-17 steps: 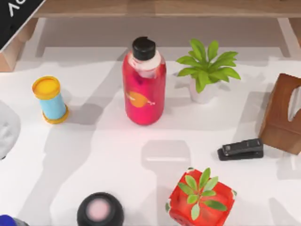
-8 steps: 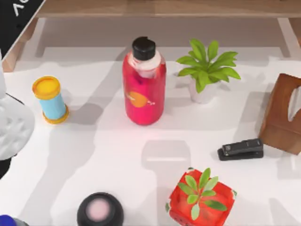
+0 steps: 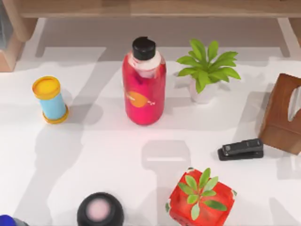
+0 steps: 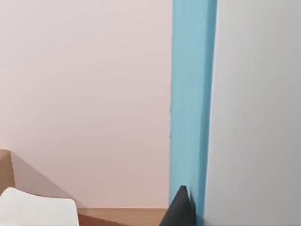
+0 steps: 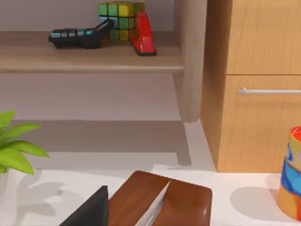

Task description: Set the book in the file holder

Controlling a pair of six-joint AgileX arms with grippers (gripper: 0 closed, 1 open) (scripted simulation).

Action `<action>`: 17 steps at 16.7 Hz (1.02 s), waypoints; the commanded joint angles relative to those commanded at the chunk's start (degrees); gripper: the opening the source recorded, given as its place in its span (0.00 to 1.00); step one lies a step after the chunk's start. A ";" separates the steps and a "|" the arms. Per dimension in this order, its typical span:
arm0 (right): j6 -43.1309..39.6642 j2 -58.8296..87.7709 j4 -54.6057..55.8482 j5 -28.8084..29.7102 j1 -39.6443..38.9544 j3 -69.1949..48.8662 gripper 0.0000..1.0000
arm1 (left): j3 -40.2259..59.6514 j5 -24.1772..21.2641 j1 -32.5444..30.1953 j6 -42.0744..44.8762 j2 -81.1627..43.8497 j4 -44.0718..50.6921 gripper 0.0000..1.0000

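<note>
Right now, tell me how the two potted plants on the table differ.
The plant in the white pot stands toward the back of the table, right of the red bottle; the plant in the red pot sits at the front edge. The first has broader, spreading leaves and a plain white pot; the second has smaller leaves and a boxy red patterned pot. Both are upright with green leaves.

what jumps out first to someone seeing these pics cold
The tall red bottle with a black cap, standing mid-table, grabs the eye first. Behind and to its right sits a leafy green plant in a white pot; at the near edge is a red box topped with leaves.
</note>
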State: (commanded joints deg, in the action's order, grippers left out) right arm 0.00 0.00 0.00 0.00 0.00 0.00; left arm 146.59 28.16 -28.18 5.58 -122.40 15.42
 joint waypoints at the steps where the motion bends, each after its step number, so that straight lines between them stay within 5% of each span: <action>1: 0.00 0.00 0.00 0.00 0.00 0.00 1.00 | -1.59 -0.89 1.97 1.73 1.79 -1.31 0.00; 8: 0.00 0.00 0.00 0.00 0.00 0.00 1.00 | -20.20 -8.81 22.54 19.23 11.90 -12.46 0.00; 17: 0.00 0.00 0.00 0.00 0.00 0.00 1.00 | -56.36 -23.10 55.06 50.38 15.15 -27.94 0.00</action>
State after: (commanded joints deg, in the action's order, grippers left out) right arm 0.00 0.00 0.00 0.00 0.00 0.00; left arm 90.23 5.07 26.88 55.96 -107.24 -12.52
